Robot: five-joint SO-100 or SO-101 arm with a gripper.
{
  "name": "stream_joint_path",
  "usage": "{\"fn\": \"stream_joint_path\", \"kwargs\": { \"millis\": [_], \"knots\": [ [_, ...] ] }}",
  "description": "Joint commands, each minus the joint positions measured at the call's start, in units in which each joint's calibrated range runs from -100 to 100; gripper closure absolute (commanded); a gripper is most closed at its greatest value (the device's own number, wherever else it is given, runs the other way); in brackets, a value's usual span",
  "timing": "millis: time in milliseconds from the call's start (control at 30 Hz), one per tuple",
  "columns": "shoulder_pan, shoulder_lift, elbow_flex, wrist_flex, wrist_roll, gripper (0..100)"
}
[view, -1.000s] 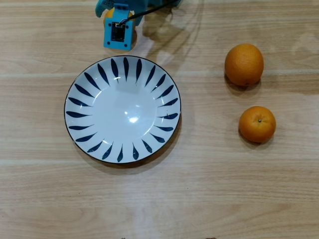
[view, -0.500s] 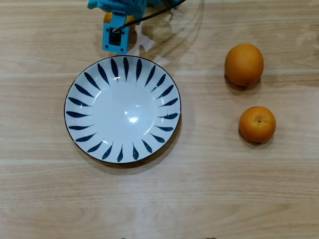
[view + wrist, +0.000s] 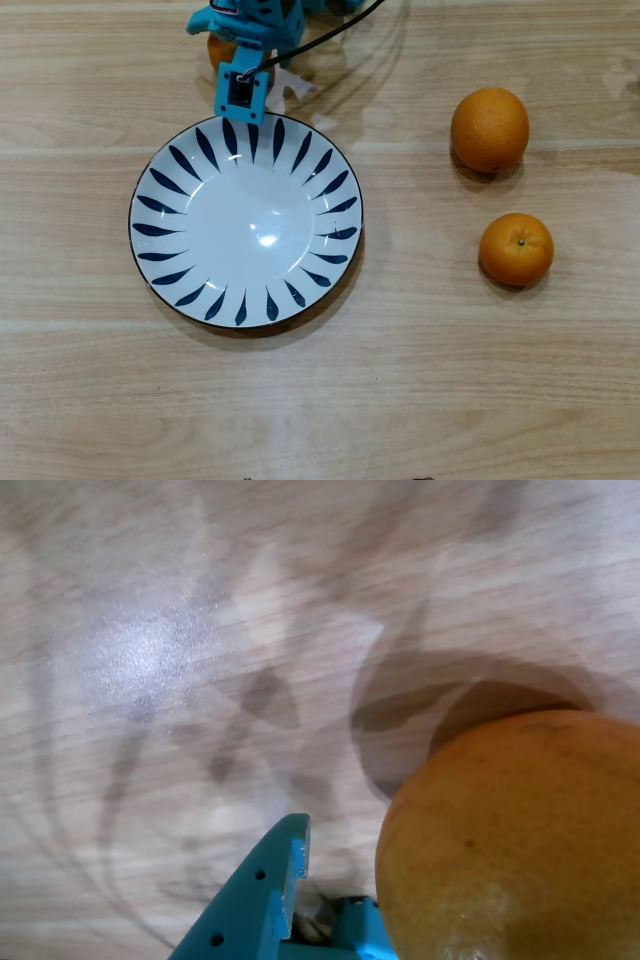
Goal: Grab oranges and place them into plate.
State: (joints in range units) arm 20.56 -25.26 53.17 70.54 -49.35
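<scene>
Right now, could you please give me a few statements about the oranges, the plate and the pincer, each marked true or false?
1. The plate holds no fruit. True.
2. Both oranges at the right of the overhead view touch each other. False: the larger orange and the smaller orange lie apart.
3. In the wrist view, a third orange sits right beside the pincer. True.
4. The plate's rim is plain white. False: dark blue leaf strokes ring it.
5. The pincer hovers over the two oranges at the right. False: it is at the top, beyond the plate.
</scene>
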Motion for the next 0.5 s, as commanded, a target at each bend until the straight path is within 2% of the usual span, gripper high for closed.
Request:
{"fn": "stream_joint_path", "kwargs": {
  "millis": [0,467],
  "knots": [
    [0.6,0.1,-0.1,-0.7,-0.1,49],
    [2.3,0.1,0.1,0.1,0.2,49]
  ]
}}
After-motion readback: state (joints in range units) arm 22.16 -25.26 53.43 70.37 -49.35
